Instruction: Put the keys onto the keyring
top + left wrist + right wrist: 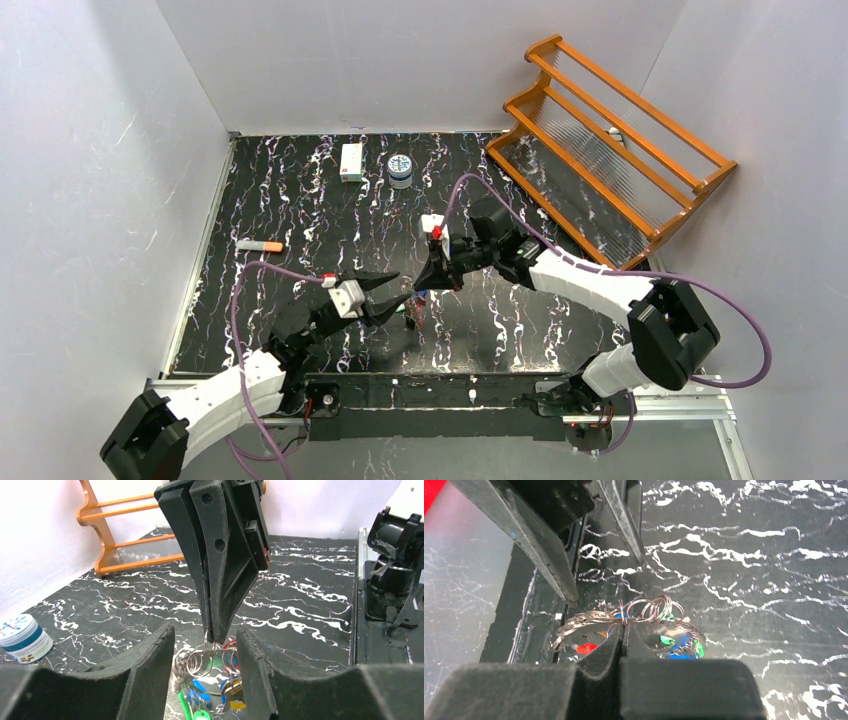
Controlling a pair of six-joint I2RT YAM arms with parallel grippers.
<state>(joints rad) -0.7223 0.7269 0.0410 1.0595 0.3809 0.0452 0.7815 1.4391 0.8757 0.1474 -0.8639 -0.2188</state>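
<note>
Pinching keyring (651, 611) between right fingers (684, 685).

We see bright, even light from above in the top view. The white walls (400, 60) glow, and the arms drop only soft, faint shadows on the shiny dark table (300, 200). In the left wrist view the wall at 12 o'clock is washed out. The left gripper (205, 630) looks dark and fuzzy at 6 o'clock. In the right wrist view the keyring (644, 611) glints, the right gripper (622, 632) blurs at 6 o'clock, and a pale haze fills 9 o'clock.
</note>
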